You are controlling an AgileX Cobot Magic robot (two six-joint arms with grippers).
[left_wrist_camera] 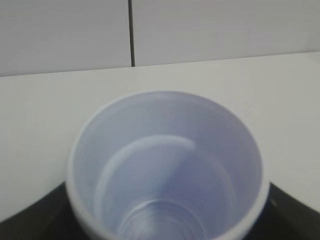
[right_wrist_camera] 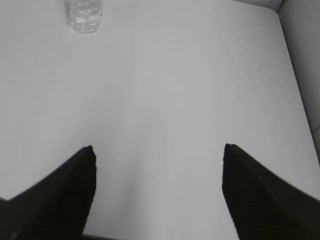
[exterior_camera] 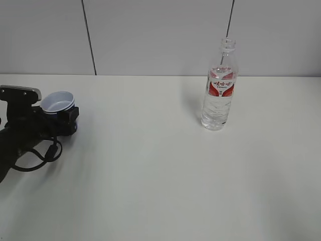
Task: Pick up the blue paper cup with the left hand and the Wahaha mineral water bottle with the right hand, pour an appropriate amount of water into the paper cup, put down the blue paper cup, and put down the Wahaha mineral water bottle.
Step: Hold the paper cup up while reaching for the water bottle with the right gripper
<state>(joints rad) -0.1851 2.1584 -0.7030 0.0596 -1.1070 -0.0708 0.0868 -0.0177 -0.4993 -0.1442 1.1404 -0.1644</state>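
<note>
The blue paper cup (exterior_camera: pixel 57 102) is upright between the jaws of my left gripper (exterior_camera: pixel 64 116) at the far left. It still stands on the table. In the left wrist view the cup (left_wrist_camera: pixel 165 165) fills the frame, its white inside looks dry, and black fingers (left_wrist_camera: pixel 292 215) flank it. The Wahaha bottle (exterior_camera: pixel 219 88) stands upright and capless at the back right, with clear water in its lower body. Its base shows in the right wrist view (right_wrist_camera: pixel 83 15), far ahead and to the left of my right gripper (right_wrist_camera: pixel 157 150). That gripper is open, empty, and out of the exterior view.
The white table (exterior_camera: pixel 160 175) meets a grey panelled wall (exterior_camera: pixel 160 35) at the back. In the right wrist view the table's right edge (right_wrist_camera: pixel 300 100) runs beside a wall. A black cable loop (exterior_camera: pixel 37 158) hangs under the left arm.
</note>
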